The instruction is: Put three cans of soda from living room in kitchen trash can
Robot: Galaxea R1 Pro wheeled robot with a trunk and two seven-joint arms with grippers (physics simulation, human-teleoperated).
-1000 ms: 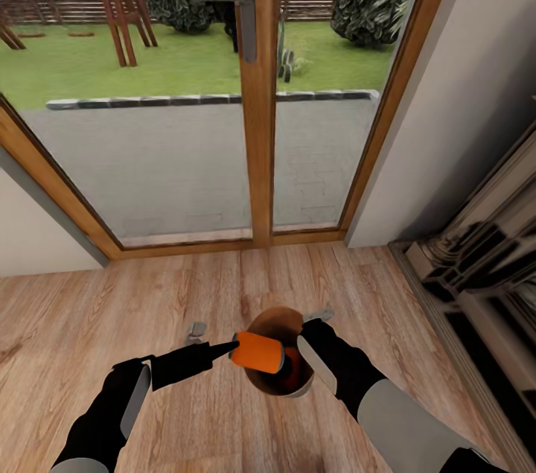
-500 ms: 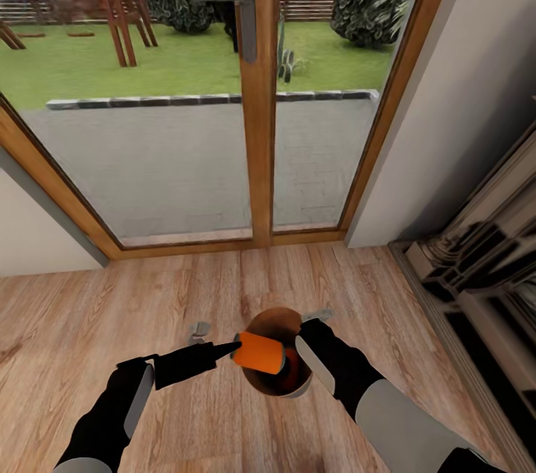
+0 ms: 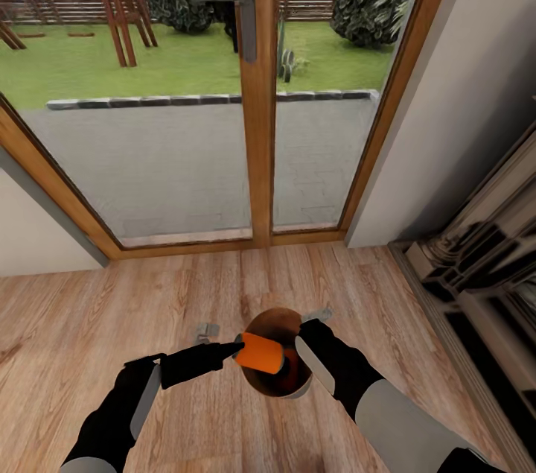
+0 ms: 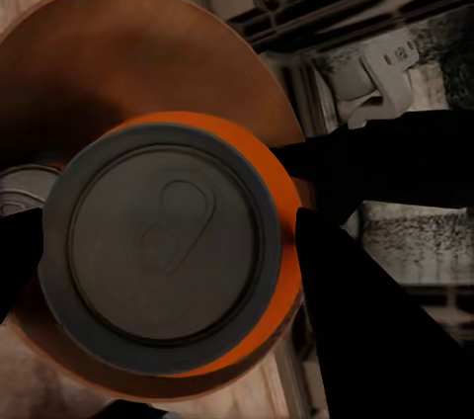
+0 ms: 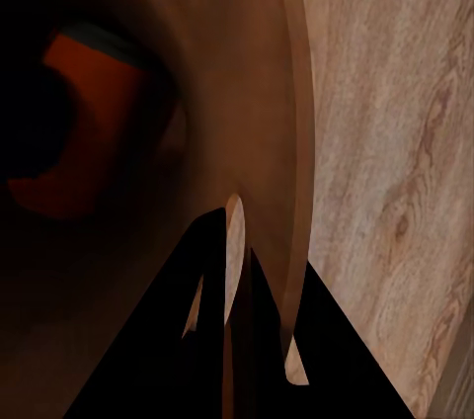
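Fingers of the left gripper (image 3: 237,345) are being kept clamped on an orange soda can (image 3: 260,352), which is being held lying on its side right over the mouth of the trash can (image 3: 257,324). In the left wrist view the can's dark grey top (image 4: 163,246) is being faced, with dark fingers (image 4: 365,330) pressed to its sides. A thin metal can like this is probably being handled as something light, smooth and easily dented, so a moderate grip across the cylindrical body seems safest. Just beyond, the right gripper (image 3: 316,343) is being closed on the bucket's rim; its fingers (image 5: 232,241) are being shown pinching the copper wall (image 5: 267,93). Another orange can (image 5: 84,127) is lying inside. Farther off, wood floor (image 3: 89,309) and glass doors (image 3: 253,86) are being shown.
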